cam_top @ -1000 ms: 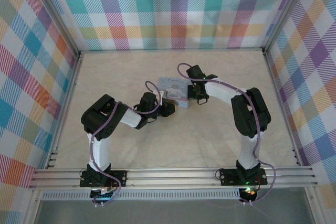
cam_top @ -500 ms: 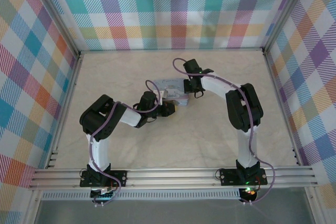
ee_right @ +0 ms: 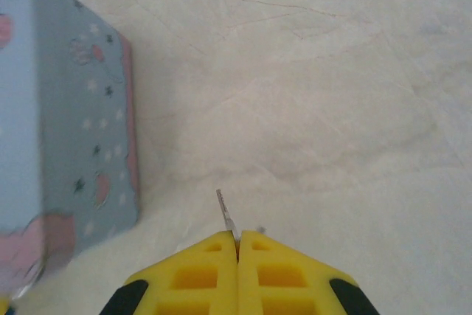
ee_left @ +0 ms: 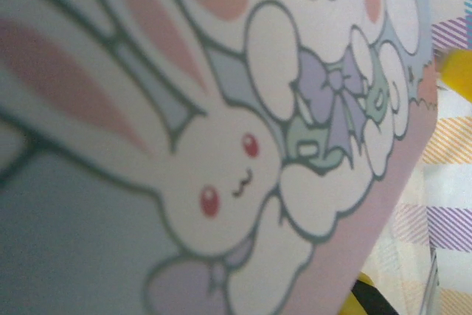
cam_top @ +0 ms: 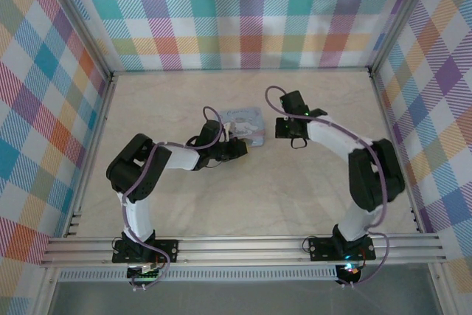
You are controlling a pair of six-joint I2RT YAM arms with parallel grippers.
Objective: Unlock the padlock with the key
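Note:
My right gripper (ee_right: 237,240) is shut on the key, whose thin metal blade (ee_right: 225,212) sticks out past the yellow fingertips while its head is hidden between them. In the top view, that gripper (cam_top: 284,130) hovers over bare table just right of the pale blue cartoon tin (cam_top: 247,119). The tin's side (ee_right: 81,123) stands to the left in the right wrist view. My left gripper (cam_top: 237,147) is at the tin's near edge and appears shut on it. The printed lid (ee_left: 221,145) sits close against the left wrist camera and hides the grip. I cannot make out the padlock.
The tabletop (cam_top: 310,182) is pale marble, walled on three sides by plaid panels (cam_top: 243,12). An aluminium rail (cam_top: 243,248) runs along the near edge, carrying both arm bases. Bare table lies to the right of my right gripper and in front of the tin.
My right gripper, which was over the tin's right end, has swung right and now sits beside the tin over bare table. The left arm turned its gripper slightly, staying at the tin.

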